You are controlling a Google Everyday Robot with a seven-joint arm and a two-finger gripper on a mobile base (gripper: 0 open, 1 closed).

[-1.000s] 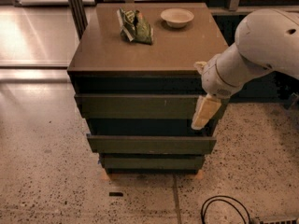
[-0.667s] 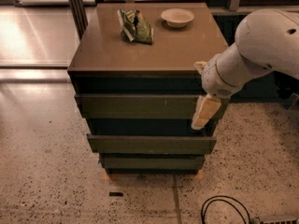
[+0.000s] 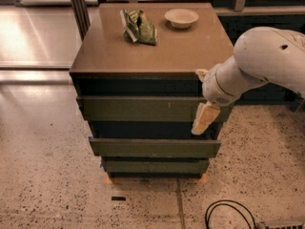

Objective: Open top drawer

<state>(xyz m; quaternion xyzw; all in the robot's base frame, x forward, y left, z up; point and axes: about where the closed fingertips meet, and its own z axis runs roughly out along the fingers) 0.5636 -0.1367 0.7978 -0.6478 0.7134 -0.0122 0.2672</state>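
- Top drawer (image 3: 143,109): the gripper (image 3: 205,114) hangs against its right end, moved slightly down over the last second; whether it grips cannot be told.
- The front sits under the cabinet (image 3: 152,51) top, unshifted, no inside showing.
- The pull likely has not begun.

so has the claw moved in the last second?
Yes. The claw sits slightly lower at the right end of the top drawer front, just below the cabinet top, with a slight shift against both.
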